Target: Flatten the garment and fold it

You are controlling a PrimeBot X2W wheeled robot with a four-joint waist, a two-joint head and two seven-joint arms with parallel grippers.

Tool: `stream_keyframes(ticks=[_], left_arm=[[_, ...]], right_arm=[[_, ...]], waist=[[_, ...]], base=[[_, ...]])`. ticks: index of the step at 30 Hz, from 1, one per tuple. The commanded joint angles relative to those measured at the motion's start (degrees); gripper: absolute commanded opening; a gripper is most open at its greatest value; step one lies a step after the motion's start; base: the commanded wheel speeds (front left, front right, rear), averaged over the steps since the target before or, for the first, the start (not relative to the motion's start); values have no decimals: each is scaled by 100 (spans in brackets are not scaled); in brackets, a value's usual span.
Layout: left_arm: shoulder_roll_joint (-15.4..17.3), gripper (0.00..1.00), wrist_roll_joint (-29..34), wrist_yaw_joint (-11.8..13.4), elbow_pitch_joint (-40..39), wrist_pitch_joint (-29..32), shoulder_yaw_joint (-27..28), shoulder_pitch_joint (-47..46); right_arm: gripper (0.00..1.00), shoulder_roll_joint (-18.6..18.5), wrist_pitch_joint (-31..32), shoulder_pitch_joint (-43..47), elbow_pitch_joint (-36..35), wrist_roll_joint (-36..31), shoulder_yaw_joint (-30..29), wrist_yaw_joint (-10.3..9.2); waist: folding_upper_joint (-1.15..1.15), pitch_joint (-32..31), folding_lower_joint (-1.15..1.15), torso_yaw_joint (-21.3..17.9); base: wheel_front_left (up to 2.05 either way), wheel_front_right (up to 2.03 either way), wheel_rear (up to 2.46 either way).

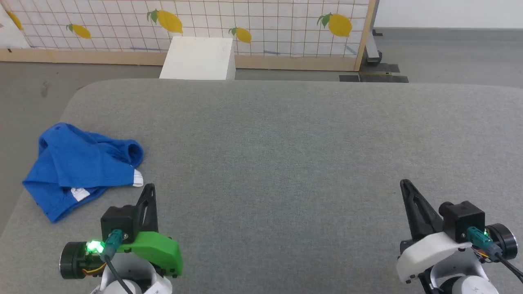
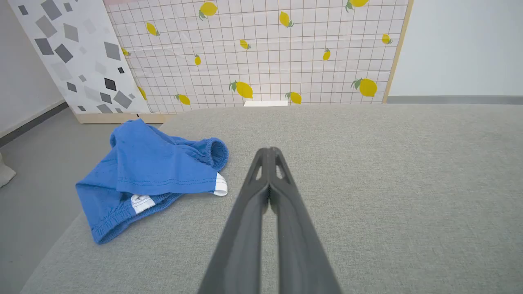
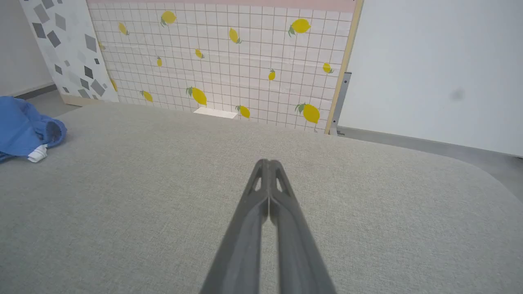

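The garment (image 1: 77, 167), bright blue shorts with a small white label and a white stripe end, lies crumpled near the left edge of the grey table (image 1: 286, 143). It also lies left of the fingers in the left wrist view (image 2: 151, 175) and at the far left edge in the right wrist view (image 3: 24, 126). My left gripper (image 1: 150, 187) is shut and holds nothing, its tip just right of the garment's white corner and apart from it. My right gripper (image 1: 404, 182) is shut and holds nothing, far to the right over bare table.
A white box (image 1: 199, 57) stands on the floor behind the table's far edge. Behind it runs a lemon-print tiled panel (image 1: 261, 24) with a wooden frame. The table's left edge (image 1: 24, 196) runs close under the garment. Grey floor lies beyond.
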Motion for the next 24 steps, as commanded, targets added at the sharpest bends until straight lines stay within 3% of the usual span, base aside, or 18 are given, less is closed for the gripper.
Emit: stream_keyframes(ticks=[1,24], left_arm=[[-29,0,74,-5,14,8,13,66],[-29,0,74,-5,14,8,13,66]], right_arm=[[0,18,-1,-90,9,-37,8,-9],[0,18,-1,-90,9,-37,8,-9]], waist=[[0,0,0,0],[0,0,0,0]], base=[[0,0,0],[0,0,0]])
